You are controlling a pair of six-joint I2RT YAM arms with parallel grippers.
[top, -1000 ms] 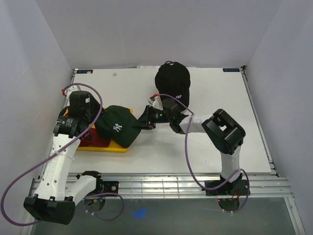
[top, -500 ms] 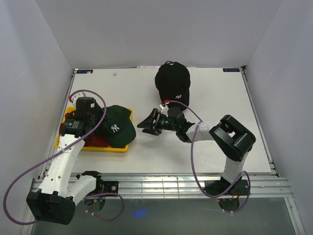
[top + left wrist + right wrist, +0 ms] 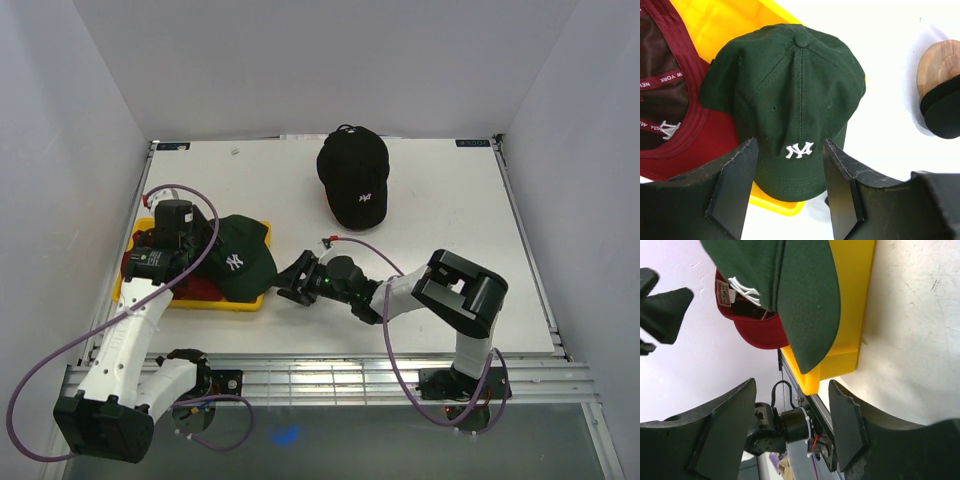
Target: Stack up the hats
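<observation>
Green hat; left end effector spread

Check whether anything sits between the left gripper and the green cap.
Nothing visible does. The left gripper hangs open over the green cap, which lies on the yellow tray, overlapping the red cap.

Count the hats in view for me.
3. Black cap at the back, centre; dark green cap on the yellow tray; red cap in the tray, partly under the green one. Another may be hidden beneath the black cap.
</observation>
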